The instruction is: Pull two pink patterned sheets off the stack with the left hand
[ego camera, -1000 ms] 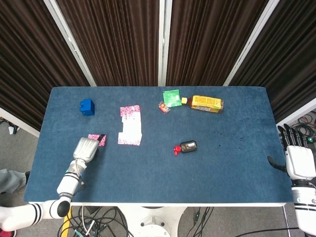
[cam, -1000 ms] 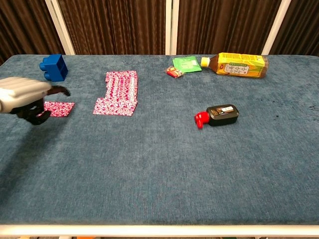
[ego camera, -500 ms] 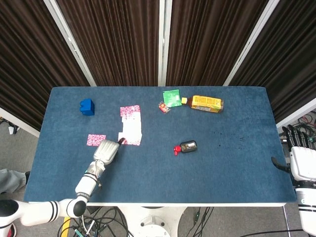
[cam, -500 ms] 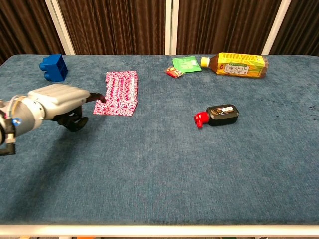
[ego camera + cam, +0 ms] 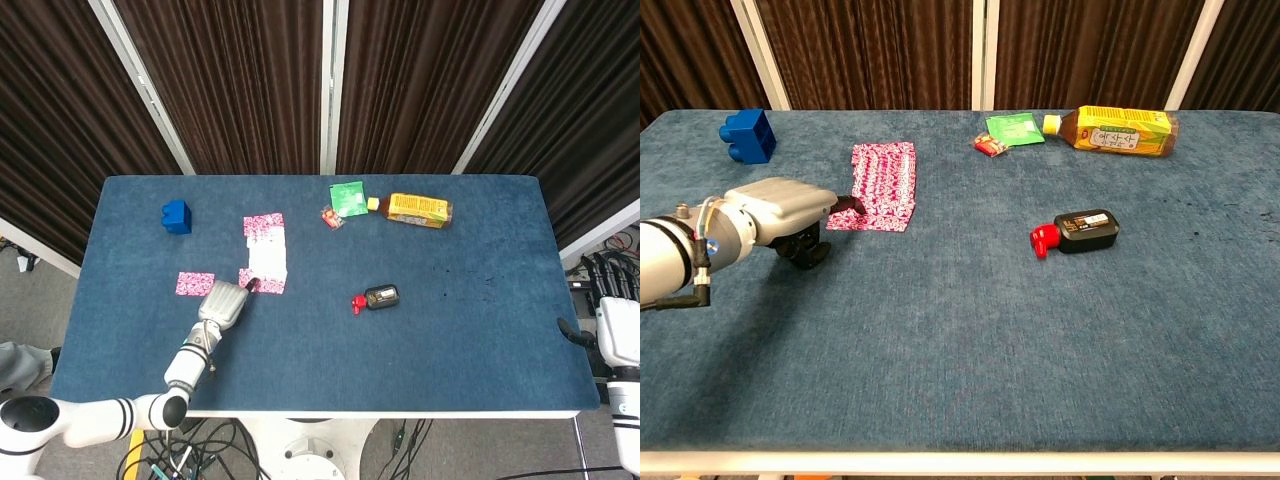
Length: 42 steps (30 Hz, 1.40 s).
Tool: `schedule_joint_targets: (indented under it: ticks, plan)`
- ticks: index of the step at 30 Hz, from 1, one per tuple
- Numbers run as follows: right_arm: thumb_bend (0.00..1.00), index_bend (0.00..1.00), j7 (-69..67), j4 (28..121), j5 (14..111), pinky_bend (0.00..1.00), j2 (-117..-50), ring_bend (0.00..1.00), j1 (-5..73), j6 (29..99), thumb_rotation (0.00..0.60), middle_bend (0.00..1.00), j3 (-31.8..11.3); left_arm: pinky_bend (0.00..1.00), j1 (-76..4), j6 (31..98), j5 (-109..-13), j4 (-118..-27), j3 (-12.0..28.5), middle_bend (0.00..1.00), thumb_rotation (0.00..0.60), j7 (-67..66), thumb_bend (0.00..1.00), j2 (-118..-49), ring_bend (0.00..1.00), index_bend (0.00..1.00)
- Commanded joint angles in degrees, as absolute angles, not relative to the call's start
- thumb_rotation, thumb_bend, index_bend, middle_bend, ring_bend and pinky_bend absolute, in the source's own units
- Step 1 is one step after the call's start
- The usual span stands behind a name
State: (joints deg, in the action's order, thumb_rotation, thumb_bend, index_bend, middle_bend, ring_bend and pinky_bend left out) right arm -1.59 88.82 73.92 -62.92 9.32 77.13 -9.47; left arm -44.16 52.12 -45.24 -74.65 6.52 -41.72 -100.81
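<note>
Reaching in from the near left, my left hand [image 5: 225, 301] lies low over the blue table [image 5: 470, 340] with its dark fingertips [image 5: 850, 206] at the near-left corner of the pink patterned stack [image 5: 265, 266]. From the chest camera those fingertips seem to touch the stack's edge, but I cannot tell whether they pinch a sheet or merely rest on it, nor how far the fingers are spread, since the back of the hand covers them.

The stack sits left of the table's middle, a long strip running near to far with a wider piece at its near end. One loose pink sheet [image 5: 195, 284] lies flat just left of the hand, apart from the stack.

My right hand [image 5: 618, 330] hangs off the table's right edge, fingers pointing level toward the far side and apart, holding nothing.

Elsewhere I see a blue block [image 5: 176, 216] at the far left, a green packet [image 5: 348, 197], a small red wrapper [image 5: 331, 217] and a yellow bottle [image 5: 415, 209] lying on its side along the far edge, and a black bottle with a red cap [image 5: 377, 298] near the centre.
</note>
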Motion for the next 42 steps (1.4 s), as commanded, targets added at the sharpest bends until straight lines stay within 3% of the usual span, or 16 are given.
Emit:
schedule_joint_targets:
  ticks: [1, 23, 42]
  plan:
    - [0.14, 0.00, -1.69, 88.62, 73.59, 0.00, -63.00, 0.00, 9.41, 76.78, 0.600, 0.00, -9.53, 0.90, -44.47, 52.50, -43.77, -75.94, 5.68, 0.93, 0.600, -43.61, 0.58, -100.30, 0.92, 0.13]
    - [0.14, 0.00, 0.47, 90.56, 73.99, 0.00, -63.20, 0.00, 9.88, 76.85, 0.600, 0.00, -9.45, 0.90, -42.51, 55.62, -45.15, -93.26, -2.90, 0.93, 0.600, -46.14, 0.58, -92.39, 0.92, 0.16]
    - [0.14, 0.00, 1.25, 91.48, 73.94, 0.00, -63.25, 0.00, 10.01, 77.17, 0.600, 0.00, -9.51, 0.90, -39.74, 61.61, -51.52, -106.39, -6.79, 0.93, 0.600, -44.02, 0.58, -84.15, 0.92, 0.16]
